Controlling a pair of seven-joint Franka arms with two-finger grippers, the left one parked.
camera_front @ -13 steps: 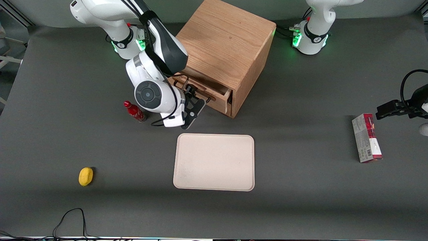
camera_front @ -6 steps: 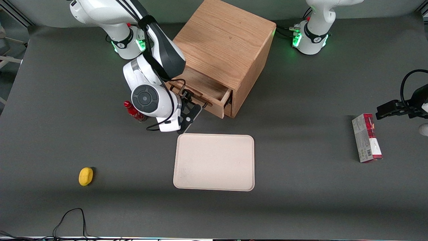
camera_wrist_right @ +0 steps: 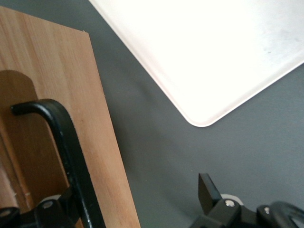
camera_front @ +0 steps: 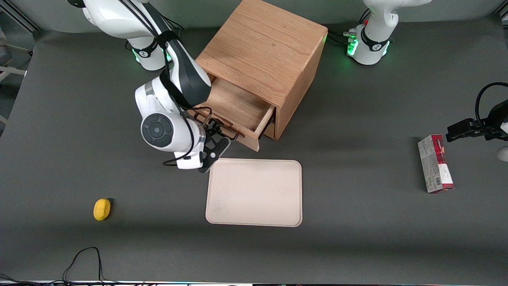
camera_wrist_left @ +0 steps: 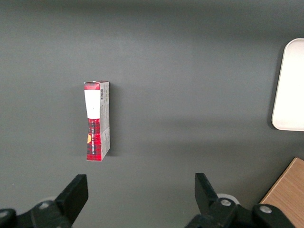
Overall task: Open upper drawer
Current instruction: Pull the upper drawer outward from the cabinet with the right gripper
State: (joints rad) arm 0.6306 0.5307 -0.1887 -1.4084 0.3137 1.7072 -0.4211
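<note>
The upper drawer (camera_front: 234, 113), mid-frame, is drawn partly out because its handle (camera_wrist_right: 71, 156) is hooked between the gripper's (camera_front: 216, 135) jaws, which are open.

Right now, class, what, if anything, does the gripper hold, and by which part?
Nothing is clamped: the gripper has its jaws open around the black bar handle of the part-open upper drawer, hooking it.

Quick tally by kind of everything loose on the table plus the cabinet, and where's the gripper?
Cabinet: 1, upper drawer pulled out
Tray: 1
Box: 1
Yellow object: 1
Red bottle, now hidden behind the arm: 1
Total: 5
Gripper at the drawer's handle.
</note>
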